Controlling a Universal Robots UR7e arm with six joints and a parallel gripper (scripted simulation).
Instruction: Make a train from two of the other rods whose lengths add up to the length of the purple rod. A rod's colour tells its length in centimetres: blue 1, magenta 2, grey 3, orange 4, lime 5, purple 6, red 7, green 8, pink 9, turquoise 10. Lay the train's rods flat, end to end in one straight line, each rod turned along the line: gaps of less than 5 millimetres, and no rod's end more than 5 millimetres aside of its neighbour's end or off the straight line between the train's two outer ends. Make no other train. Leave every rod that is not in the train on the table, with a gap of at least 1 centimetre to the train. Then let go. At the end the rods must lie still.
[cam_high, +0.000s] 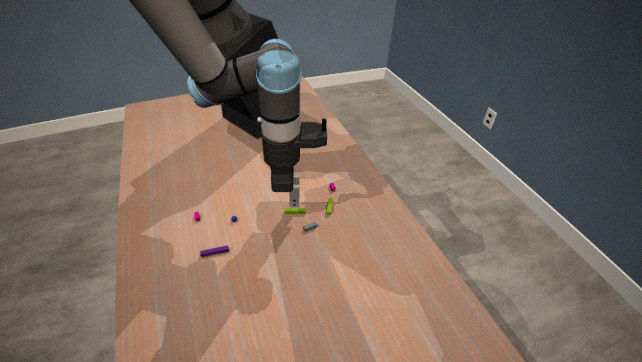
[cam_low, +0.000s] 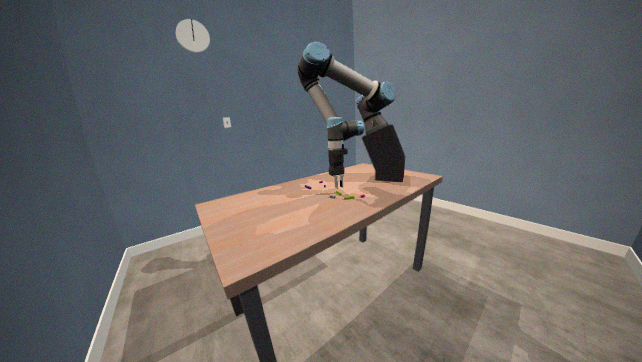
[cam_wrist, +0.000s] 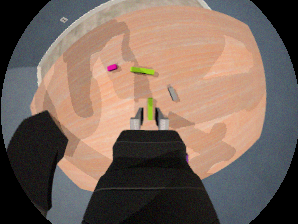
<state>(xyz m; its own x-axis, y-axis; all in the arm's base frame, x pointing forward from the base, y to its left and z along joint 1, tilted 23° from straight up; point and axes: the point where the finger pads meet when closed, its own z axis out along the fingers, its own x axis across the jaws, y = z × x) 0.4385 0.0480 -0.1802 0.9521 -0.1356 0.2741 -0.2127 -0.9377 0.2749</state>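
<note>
My gripper (cam_high: 295, 202) points straight down and stands open over a lime rod (cam_high: 295, 211) that lies flat on the table. In the wrist view this lime rod (cam_wrist: 150, 107) shows between my two fingertips; I cannot tell whether they touch it. A second lime rod (cam_high: 329, 206) lies just to the right, and a grey rod (cam_high: 310, 226) lies in front of them. One magenta rod (cam_high: 332, 187) lies behind the second lime rod. Another magenta rod (cam_high: 197, 216) and a blue rod (cam_high: 234, 218) lie to the left. The purple rod (cam_high: 215, 250) lies at the front left, alone.
The arm's dark base (cam_high: 250, 112) stands at the far end of the table. The wooden table (cam_low: 310, 220) stretches long toward the near end, and all the rods lie in its far half.
</note>
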